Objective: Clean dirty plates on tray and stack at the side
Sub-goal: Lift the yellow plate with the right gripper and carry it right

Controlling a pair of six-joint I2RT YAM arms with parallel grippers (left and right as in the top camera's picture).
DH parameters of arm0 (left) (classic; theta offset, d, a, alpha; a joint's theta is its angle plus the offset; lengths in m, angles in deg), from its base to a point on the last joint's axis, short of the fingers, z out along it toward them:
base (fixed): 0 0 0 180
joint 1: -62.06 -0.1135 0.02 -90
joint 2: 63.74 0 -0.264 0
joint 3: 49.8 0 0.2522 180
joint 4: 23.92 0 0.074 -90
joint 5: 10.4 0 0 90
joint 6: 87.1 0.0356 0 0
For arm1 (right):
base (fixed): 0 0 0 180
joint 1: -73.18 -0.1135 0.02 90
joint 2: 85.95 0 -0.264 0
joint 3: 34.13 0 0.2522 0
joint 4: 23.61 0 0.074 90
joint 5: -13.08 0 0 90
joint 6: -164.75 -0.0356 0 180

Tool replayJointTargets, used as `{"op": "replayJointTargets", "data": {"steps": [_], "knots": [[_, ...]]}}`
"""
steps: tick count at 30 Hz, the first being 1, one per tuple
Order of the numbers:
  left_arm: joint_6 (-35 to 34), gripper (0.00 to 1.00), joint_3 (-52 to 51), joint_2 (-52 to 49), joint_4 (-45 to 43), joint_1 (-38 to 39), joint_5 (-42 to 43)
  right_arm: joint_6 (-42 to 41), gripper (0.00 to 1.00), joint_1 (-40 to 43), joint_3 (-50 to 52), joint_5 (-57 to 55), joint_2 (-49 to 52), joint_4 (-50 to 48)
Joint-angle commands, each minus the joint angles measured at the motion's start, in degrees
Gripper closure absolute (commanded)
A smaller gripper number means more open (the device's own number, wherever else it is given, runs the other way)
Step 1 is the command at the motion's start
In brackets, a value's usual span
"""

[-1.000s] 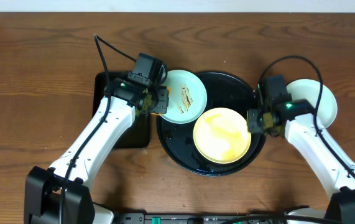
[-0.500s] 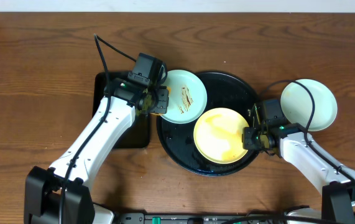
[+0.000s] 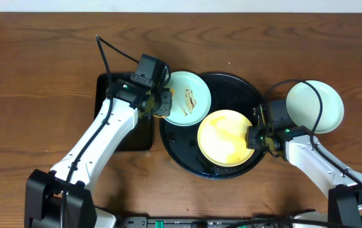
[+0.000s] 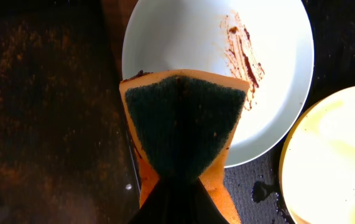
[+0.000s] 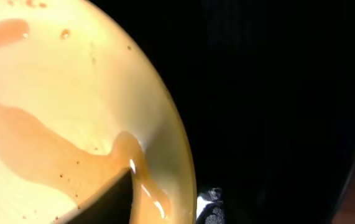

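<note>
The big black tray holds a pale yellow plate filmed with brownish liquid. A light blue plate with brown streaks overlaps the tray's upper left rim. A pale mint-white plate rests on the table to the right of the tray. My left gripper is shut on an orange sponge with a dark green face, held over the blue plate's left edge. My right gripper is on the yellow plate's right rim, one finger on top and the other finger under the edge.
A smaller rectangular black tray lies left of the round one, under my left arm. Black cables loop above both wrists. Bare wooden table surrounds everything.
My right gripper moved from the tray's right rim down to the yellow plate's right edge and closed in on its rim. The left arm and sponge have not moved.
</note>
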Motion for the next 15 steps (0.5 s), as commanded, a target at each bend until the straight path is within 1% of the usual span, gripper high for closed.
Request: {"op": "replayJointTargets", "data": {"steps": [1, 4, 15], "knots": [[0.33, 0.92, 0.31, 0.15, 0.13, -0.09, -0.48, -1.46, 0.8, 0.13, 0.68, -0.35, 0.57, 0.17], [0.33, 0.92, 0.31, 0.15, 0.13, -0.09, -0.48, -1.44, 0.99, 0.13, 0.68, 1.22, 0.57, 0.15], [0.33, 0.92, 0.31, 0.15, 0.13, -0.07, -0.48, -1.42, 0.99, 0.26, 0.52, 0.63, 0.17, -1.75]]}}
